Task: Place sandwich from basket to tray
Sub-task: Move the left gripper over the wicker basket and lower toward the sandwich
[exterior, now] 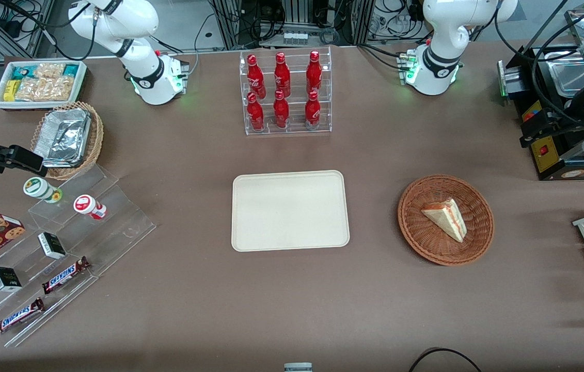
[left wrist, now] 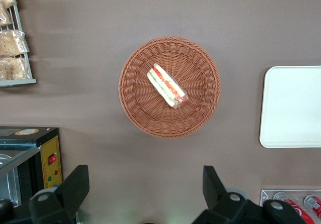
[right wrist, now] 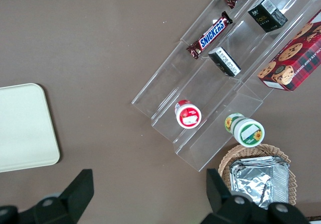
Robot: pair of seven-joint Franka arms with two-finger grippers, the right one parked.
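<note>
The sandwich (exterior: pixel 444 218) lies in the basket (exterior: pixel 415 227) on the counter (exterior: pixel 193 289) — tray (exterior: pixel 289 210) beside it, bare. The hand (left wrist: pixel 145 186) hovers high above the basket, fingers (left wrist: pixel 75 184) spread wide, holding nothing.

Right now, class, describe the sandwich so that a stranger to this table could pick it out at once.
Start at the cream tray in the middle of the table, then look toward the working arm's end to the round reddish-brown wicker basket. Lying in it is the sandwich, a pale bread wedge with red and green filling, the only thing there. The gripper, jaws open, hangs high above.
</note>
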